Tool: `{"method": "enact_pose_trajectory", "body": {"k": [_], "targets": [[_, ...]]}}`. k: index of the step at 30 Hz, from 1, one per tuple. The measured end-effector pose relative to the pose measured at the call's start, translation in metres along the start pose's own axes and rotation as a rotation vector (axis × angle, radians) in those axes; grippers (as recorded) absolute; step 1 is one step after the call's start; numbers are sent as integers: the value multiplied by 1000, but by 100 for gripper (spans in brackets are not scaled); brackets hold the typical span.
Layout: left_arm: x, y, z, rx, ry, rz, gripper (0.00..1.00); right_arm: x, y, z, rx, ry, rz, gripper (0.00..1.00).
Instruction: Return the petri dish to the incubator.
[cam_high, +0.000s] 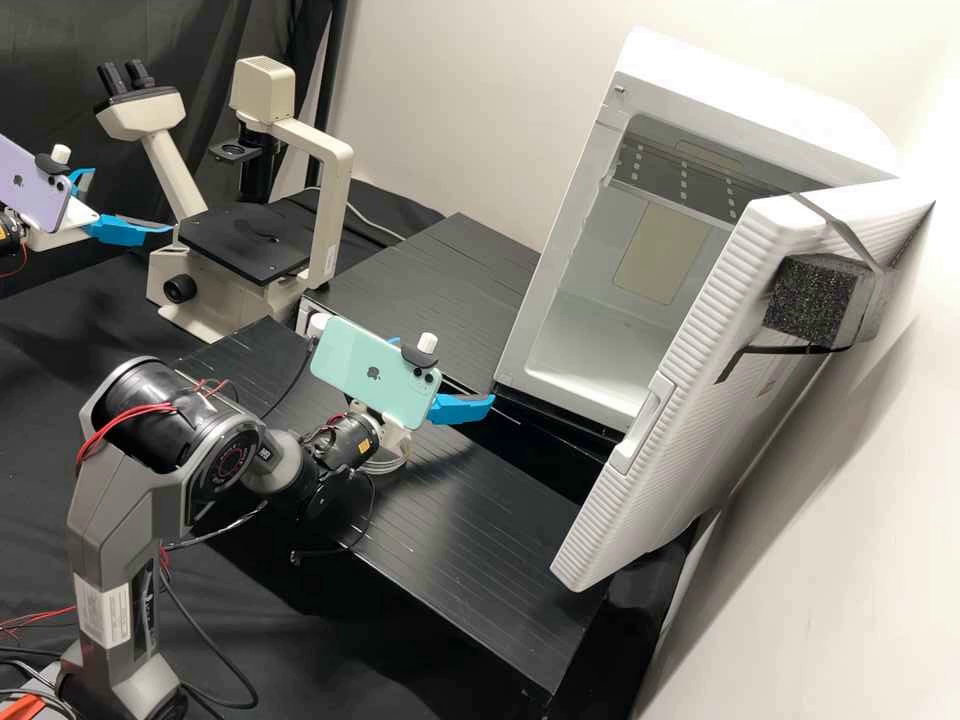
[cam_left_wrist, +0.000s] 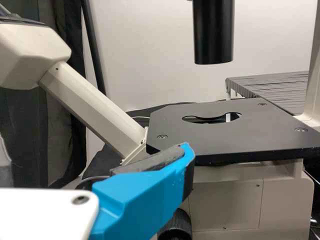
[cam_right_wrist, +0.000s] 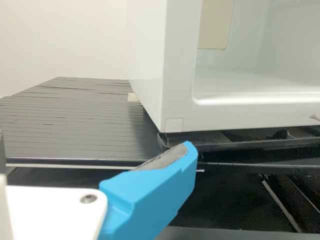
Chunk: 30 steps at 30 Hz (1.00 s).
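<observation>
The white incubator (cam_high: 510, 350) stands at the right with its door (cam_high: 700, 350) swung wide; its floor (cam_high: 590, 350) is bare and bright. My left gripper (cam_high: 132, 200) is open at the upper left, beside the microscope (cam_high: 335, 200). In the left wrist view, the left gripper (cam_left_wrist: 95, 150) is in front of the black microscope stage (cam_left_wrist: 225, 135), which has an opening in it. Open and just left of the incubator's front is my right gripper (cam_high: 447, 371). In the right wrist view, the right gripper (cam_right_wrist: 95, 150) is near the incubator's lower front corner (cam_right_wrist: 172, 112).
A black slatted bench surface (cam_high: 480, 540) lies under the right arm, with a second black surface (cam_high: 470, 260) behind it. Between that surface and the incubator's front is a dark gap (cam_high: 560, 440). Red and black cables hang around the near arm (cam_high: 130, 520).
</observation>
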<state>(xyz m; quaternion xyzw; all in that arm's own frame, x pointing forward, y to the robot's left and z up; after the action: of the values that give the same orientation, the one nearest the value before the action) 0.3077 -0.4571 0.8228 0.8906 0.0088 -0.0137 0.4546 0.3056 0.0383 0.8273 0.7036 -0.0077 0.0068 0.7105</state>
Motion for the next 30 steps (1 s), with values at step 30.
{"method": "enact_pose_trajectory", "body": {"k": [30], "targets": [[0,0,0,0,0,0,100,-141,-3,-1,122,179,33,100]]}}
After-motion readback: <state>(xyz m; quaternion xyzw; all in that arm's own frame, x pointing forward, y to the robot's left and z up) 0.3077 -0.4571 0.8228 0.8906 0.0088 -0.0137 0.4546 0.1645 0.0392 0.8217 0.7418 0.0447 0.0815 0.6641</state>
